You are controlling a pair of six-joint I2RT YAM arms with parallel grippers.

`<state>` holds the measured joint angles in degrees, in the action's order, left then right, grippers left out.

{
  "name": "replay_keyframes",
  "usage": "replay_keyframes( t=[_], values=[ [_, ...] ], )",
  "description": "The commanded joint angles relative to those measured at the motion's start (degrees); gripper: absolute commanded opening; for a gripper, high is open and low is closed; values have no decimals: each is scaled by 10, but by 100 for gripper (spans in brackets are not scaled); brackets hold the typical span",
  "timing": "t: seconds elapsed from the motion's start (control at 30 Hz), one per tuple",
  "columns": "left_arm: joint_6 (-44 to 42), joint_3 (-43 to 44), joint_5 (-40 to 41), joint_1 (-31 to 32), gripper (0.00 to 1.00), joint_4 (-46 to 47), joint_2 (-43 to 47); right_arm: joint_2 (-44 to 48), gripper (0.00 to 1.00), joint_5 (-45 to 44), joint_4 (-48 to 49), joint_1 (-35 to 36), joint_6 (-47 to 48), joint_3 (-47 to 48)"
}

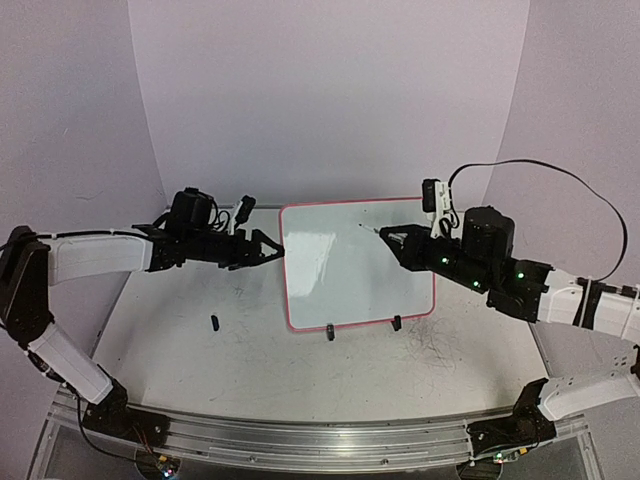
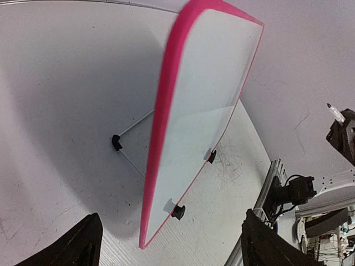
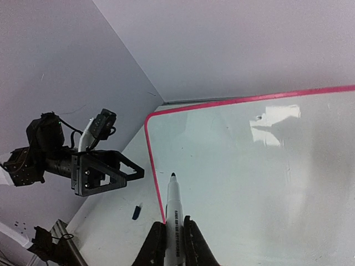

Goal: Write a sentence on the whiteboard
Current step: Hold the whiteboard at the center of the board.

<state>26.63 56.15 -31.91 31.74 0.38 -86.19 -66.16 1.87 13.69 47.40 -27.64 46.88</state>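
At the middle of the scuffed white table (image 1: pixel 180 330) the whiteboard (image 1: pixel 355 265) leans back on black clip feet (image 1: pixel 330 329), with a glossy white face, pink-red rim and rounded corners. A small dark blue cap (image 1: pixel 214 321) lies to its left. My left end effector (image 1: pixel 272 250) reaches level, fingers spread, just beside the left rim. My right end effector (image 1: pixel 392 238) clenches a white marker (image 1: pixel 372 231), tip aimed at the board's upper face.

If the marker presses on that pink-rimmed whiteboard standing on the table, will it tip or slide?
Probably stiff: the small pink-rimmed whiteboard looks flat and unbent. It may slide or tip back under pressure, since it rests only on two small black clip feet and a thin wire prop, and the open left gripper isn't holding it.
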Motion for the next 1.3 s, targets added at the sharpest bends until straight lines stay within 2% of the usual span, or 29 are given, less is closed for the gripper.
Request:
replay_keyframes(
  t=[0.0, 0.13, 0.23, 0.33, 0.5, 0.57, 0.77, 0.93, 1.0, 1.13, 1.27],
  values=[
    [-28, 53, -77, -33, 85, 88, -45, 2, 0, -48, -3, 1, 99, 54],
    [-14, 59, -132, -35, 85, 142, -113, -11, 0, -61, -2, 1, 160, 91],
    [-7, 66, -143, -35, 79, 185, -138, -21, 0, -62, -2, 1, 203, 111],
    [2, 55, -143, -35, 67, 233, -138, -20, 0, -78, -2, 1, 219, 115],
    [21, 17, -131, -36, 40, 298, -133, 4, 0, -60, 12, 1, 251, 84],
    [36, -8, -121, -35, 33, 336, -130, 9, 0, -56, 16, 1, 258, 76],
    [55, -33, -121, -18, 25, 395, -143, 23, 0, -43, 36, 1, 258, 51],
    [48, -43, -86, 2, 11, 418, -136, 4, 0, -67, 34, 1, 257, 51],
    [46, -59, -58, 14, 5, 423, -127, -3, 0, -102, 23, 1, 250, 54],
    [46, -86, -21, 37, 0, 433, -115, 1, 0, -129, 45, 1, 241, 39],
    [48, -104, -1, 49, 0, 446, -114, -9, 0, -151, 72, 1, 246, 40]
  ],
)
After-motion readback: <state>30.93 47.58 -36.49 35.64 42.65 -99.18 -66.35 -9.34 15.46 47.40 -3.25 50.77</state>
